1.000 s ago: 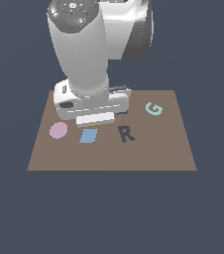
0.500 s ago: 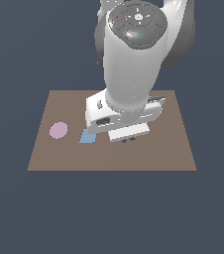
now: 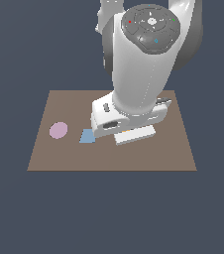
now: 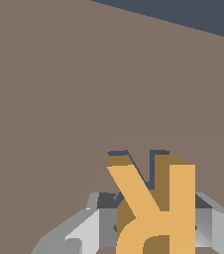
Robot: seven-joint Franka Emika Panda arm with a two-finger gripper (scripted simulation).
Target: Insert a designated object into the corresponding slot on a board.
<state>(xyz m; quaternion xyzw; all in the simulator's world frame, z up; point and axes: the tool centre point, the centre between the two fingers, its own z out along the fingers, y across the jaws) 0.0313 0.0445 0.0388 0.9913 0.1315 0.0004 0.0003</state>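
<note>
We see the gripper clamped on the orange letter R, fingers pressed to either side. The piece hangs just above the navy R slot, whose edges peek out behind its legs. In the exterior view, the arm hides both, low over the brown board; a pink disc and blue trapezoid lie at that view's left.

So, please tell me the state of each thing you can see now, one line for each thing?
Tool: shut on the orange R.
Orange R: held, its legs at the dark R slot.
Dark R slot: only partly visible beneath the letter; not yet filled.
Brown board: lying flat.
Pink round shape: flat on board.
Blue shape: flat on board, partly hidden by the arm.
</note>
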